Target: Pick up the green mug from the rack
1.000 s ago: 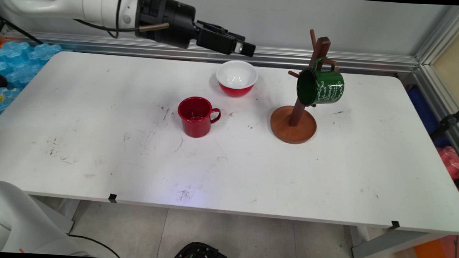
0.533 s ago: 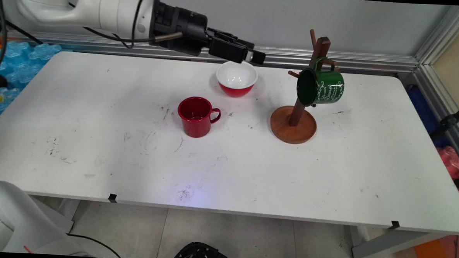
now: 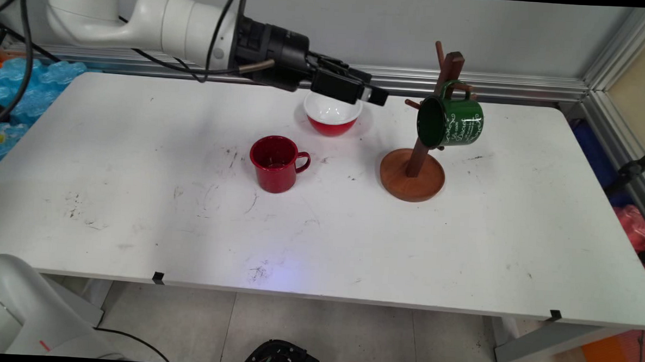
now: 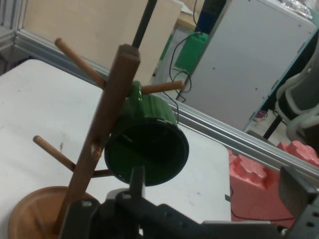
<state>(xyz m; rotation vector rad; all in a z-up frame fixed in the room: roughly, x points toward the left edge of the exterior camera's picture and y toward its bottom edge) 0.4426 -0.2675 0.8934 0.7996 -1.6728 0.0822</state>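
My gripper (image 3: 379, 97) hovers above the far middle of the table, pointing right toward the wooden mug tree (image 3: 417, 152). It is open and holds nothing. A green mug (image 3: 450, 123) with white lettering hangs by its handle from a peg of the tree. In the hand view the green mug (image 4: 147, 147) faces me mouth-first, just beyond the gripper (image 4: 217, 191), with the mug tree's post (image 4: 102, 134) to its left. Below the gripper sits a red bowl (image 3: 332, 119) with a white inside, partly hidden by the fingers. A red mug (image 3: 275, 163) stands upright nearer the table's middle.
The white table (image 3: 136, 205) ends in an aluminium rail along the wall behind. Blue foam lies off the left edge, red foam (image 4: 259, 186) off the right. Black cables hang from the arm (image 3: 161, 16).
The arm has reached further right and slightly down, carrying the gripper a little closer to the mug tree. Nothing on the table moved.
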